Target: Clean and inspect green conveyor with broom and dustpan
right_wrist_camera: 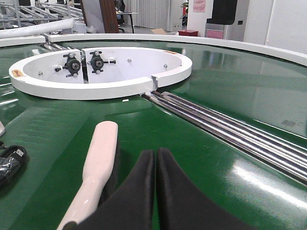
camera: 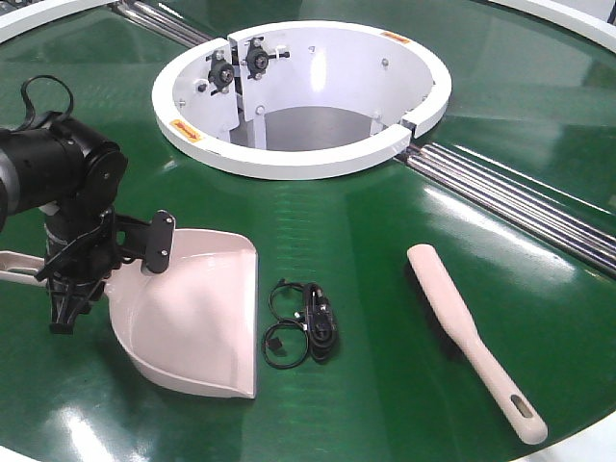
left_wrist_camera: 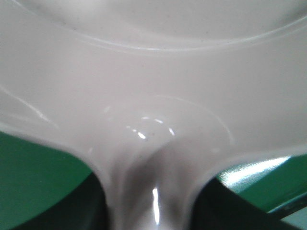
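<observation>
Green conveyor (camera: 366, 231) all round. My left tool (camera: 67, 308) straddles the dustpan (camera: 197, 322) handle; gripping or not, I cannot tell. The broom (right_wrist_camera: 98, 158), seemingly light and stiff, lies just left of my clenched, empty right tool (right_wrist_camera: 156, 158); take its handle.

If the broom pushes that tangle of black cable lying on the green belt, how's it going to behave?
The loose black cable tangle looks thin and looped, so it's probably floppy and light, deforming rather than sliding as one piece. On the glossy green conveyor it should slide easily, though its open loops might snag.
</observation>
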